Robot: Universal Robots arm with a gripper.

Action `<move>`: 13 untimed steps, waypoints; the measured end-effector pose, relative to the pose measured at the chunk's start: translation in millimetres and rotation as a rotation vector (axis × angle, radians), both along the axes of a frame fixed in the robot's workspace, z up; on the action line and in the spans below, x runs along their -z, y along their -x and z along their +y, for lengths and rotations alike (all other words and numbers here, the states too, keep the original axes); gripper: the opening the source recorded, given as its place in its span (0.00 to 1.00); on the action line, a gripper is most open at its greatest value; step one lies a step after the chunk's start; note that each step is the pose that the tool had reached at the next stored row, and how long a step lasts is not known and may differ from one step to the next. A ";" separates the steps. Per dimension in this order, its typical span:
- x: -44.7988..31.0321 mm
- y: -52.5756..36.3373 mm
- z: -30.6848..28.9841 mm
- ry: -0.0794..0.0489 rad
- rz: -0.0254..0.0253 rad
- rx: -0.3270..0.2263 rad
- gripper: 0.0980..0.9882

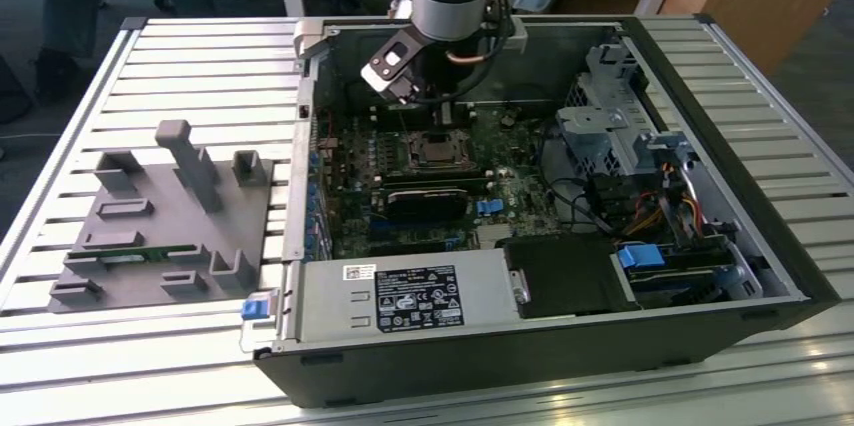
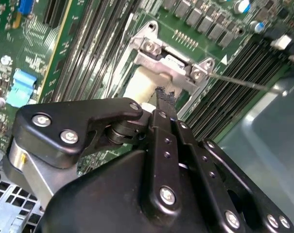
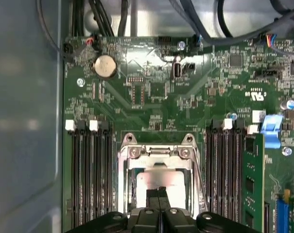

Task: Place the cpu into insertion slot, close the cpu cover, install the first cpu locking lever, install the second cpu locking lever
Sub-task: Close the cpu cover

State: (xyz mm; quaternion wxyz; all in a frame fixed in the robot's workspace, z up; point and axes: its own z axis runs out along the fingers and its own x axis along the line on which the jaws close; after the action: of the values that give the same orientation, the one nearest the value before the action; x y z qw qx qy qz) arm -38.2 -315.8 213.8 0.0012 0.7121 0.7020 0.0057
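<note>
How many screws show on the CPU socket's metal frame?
2: one screw at one corner, another at the other, at the end of the socket frame away from the gripper. More may hide beneath it.

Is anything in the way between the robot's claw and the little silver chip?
No, nothing visible is in the way. In the first wrist view the gripper, its tips shut together, sits right over the cpu. The chip's silver top shows through the window of the cpu cover lying around it.

The cpu (image 3: 159, 180) lies in the insertion slot (image 3: 123, 184) between memory slots (image 3: 91, 179).
</note>
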 end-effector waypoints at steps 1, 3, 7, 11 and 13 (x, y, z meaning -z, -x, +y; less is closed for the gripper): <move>0.5 1.3 0.0 0.000 0.0000 0.000 0.01; 1.5 4.3 0.0 0.000 0.0001 0.000 0.01; 3.8 10.5 0.0 0.000 0.0000 0.000 0.01; 7.1 13.9 0.0 0.000 0.0000 0.000 0.01; 9.5 14.4 0.0 0.000 0.0002 0.000 0.01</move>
State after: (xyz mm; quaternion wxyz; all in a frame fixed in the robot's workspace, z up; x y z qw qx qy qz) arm -52.5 -315.8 204.3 0.0012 0.7121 0.7021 0.0056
